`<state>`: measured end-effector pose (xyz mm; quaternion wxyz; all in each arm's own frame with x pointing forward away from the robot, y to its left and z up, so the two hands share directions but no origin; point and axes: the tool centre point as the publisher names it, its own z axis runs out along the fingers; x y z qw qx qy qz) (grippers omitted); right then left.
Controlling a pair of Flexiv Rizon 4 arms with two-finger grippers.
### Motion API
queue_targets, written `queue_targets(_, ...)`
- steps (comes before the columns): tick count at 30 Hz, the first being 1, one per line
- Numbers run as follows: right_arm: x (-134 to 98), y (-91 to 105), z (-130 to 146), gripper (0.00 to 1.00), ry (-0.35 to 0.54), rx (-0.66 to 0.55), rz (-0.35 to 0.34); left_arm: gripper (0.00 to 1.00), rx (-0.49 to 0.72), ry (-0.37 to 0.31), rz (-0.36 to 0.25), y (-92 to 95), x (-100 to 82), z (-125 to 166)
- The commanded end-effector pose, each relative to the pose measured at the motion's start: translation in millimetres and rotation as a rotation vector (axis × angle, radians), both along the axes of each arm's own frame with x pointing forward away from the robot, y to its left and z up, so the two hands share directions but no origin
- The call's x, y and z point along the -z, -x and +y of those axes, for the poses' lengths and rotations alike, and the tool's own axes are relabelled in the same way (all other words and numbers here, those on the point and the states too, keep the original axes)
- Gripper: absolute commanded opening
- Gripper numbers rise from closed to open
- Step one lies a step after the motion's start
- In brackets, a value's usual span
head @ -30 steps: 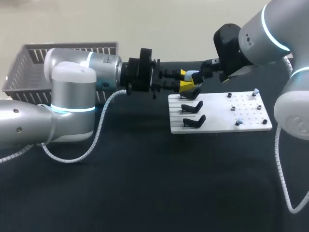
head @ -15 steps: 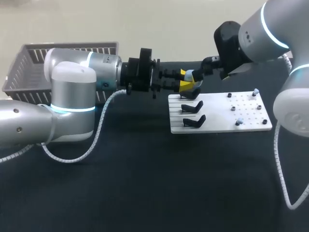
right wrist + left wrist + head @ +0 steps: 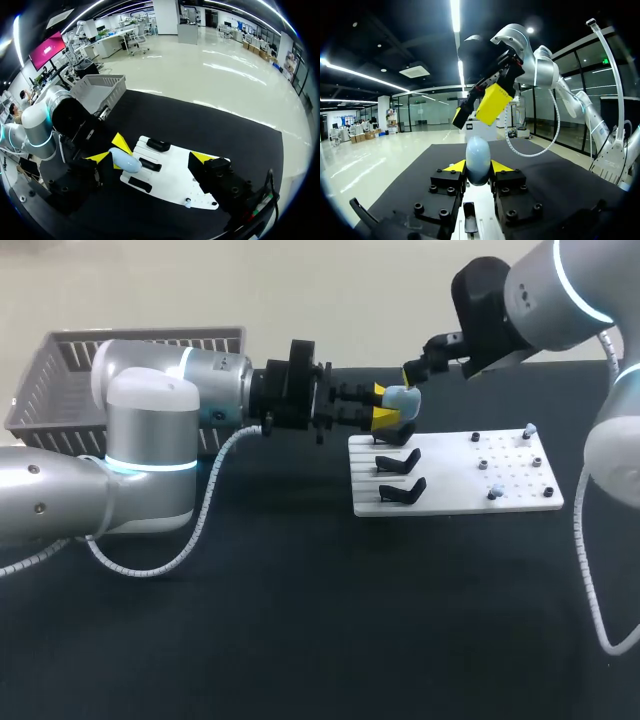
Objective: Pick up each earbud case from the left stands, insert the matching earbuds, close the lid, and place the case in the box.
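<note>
Our left gripper (image 3: 478,166): both yellow tips are pinched on 1 pale blue earbud case (image 3: 478,156), one tip on each side. The case stands upright between them. It's held in the air over the far left corner of the white board (image 3: 450,502), above the farthest stand. We can't tell from here whether the lid is open.

Our right gripper (image 3: 412,371): the fingers are spread wide with nothing in them. It hangs above and just beyond the case. In the left wrist view there's a gap between its tips and the case, so no contact.

Board: 3 black stands (image 3: 398,460) sit in a row along its left edge, and all 3 are bare. The farthest one is partly hidden under the left gripper in the head view, but it shows bare in the right wrist view. On the right half we count 6 small pegs (image 3: 482,464). 2 of them carry something pale blue, one by the far right corner and one by the near edge. The other 4 look dark and are too small for us to say more.

The board lies toward the far right of the table (image 3: 300,640). 1 grey slatted basket (image 3: 60,370) sits at the table's far left corner, well apart from the board.
</note>
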<state>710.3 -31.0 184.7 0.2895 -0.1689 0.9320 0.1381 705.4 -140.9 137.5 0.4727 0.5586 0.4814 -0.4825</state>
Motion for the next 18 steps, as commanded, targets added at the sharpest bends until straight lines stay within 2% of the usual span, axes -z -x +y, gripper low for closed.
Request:
queue_targets(1, 0.6, 16.6, -1.0, 1.00, -0.011, 0.002, -0.017, 0.00, -0.001, 0.002, -0.001, -0.1, 0.7, -0.2)
queue_targets(8, 21.2, 32.1, 1.0, 1.00, -0.015, 0.002, 0.012, 0.00, -0.001, 0.002, -0.001, -0.1, 0.7, -0.2)
queue_targets(18, 37.4, 29.9, 0.1, 1.00, 0.001, 0.005, 0.049, 0.00, -0.001, 0.002, -0.001, -0.1, 0.7, -0.2)
